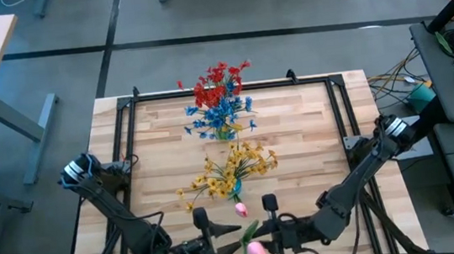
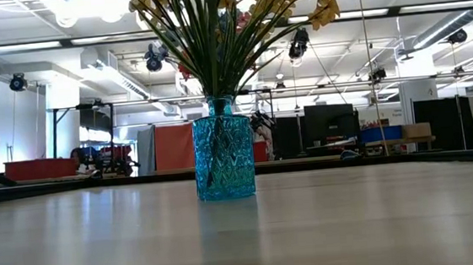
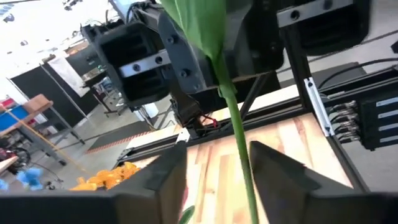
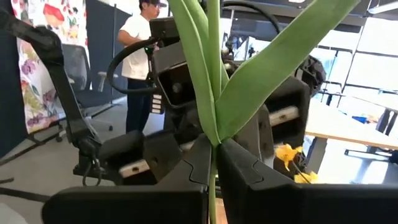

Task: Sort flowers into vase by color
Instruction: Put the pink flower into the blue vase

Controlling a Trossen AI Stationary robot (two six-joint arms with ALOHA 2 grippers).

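Right fingers [image 4: 186, 168] pinch tulip stem [image 4: 213, 74]

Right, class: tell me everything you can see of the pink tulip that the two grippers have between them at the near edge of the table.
The pink tulip is an artificial-looking flower: a closed pink bud, a thin green stem and long, smooth green leaves. It is up off the table, near its front edge, between the two arms. The right gripper is shut on the stem just below where the leaves branch. The stem also runs between the fingers of the left gripper, which stand apart around it. A second pink bud lies close by.
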